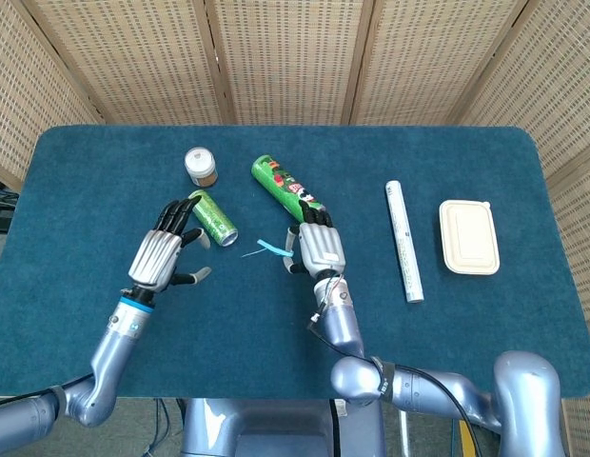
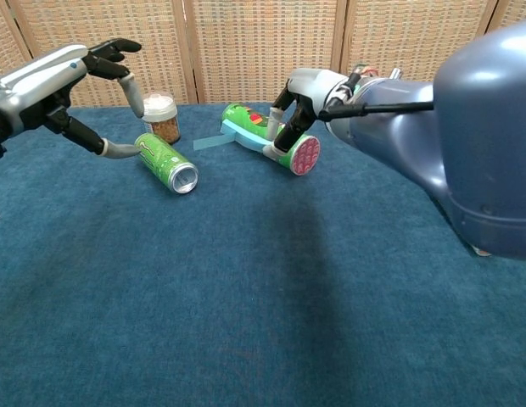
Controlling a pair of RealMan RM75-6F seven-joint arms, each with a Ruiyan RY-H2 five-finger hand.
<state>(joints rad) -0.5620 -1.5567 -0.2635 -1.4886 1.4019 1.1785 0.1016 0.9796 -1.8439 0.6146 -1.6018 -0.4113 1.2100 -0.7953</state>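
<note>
My left hand [image 1: 164, 255] hovers open with fingers spread, just left of a green can [image 1: 211, 217] lying on its side; in the chest view this hand [image 2: 64, 85] reaches over the can [image 2: 166, 161], with the thumb close to the can's base. My right hand [image 1: 317, 248] pinches a light blue strip [image 1: 265, 248] and sits at the near end of a green snack tube [image 1: 287, 188]. In the chest view the right hand [image 2: 307, 91] holds the strip [image 2: 222, 138] in the air in front of the tube [image 2: 267, 140].
A small jar with a white lid [image 1: 201, 166] stands behind the can. A white roll [image 1: 404, 240] and a beige lidded box [image 1: 468, 236] lie on the right of the blue table cloth [image 1: 466, 314]. Wicker screens stand behind.
</note>
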